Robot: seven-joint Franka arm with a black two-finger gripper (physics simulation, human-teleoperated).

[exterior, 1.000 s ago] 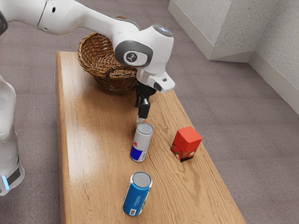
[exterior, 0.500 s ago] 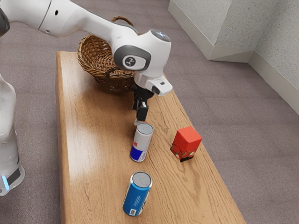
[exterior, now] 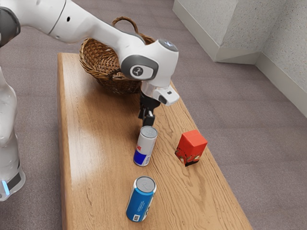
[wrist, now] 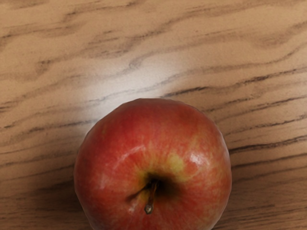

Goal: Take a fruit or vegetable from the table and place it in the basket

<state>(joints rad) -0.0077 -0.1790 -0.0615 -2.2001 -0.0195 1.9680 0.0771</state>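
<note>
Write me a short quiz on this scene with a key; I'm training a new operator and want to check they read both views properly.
1. Multiple choice. Which fruit does the wrist view show?
A) a lemon
B) an apple
C) a pear
2. True or false: the red box is inside the basket.
3. Short answer. In the exterior view, which of the two upright cans is nearer the gripper?

Key
1: B
2: false; the red box stands on the table
3: the one with white above and blue below
</note>
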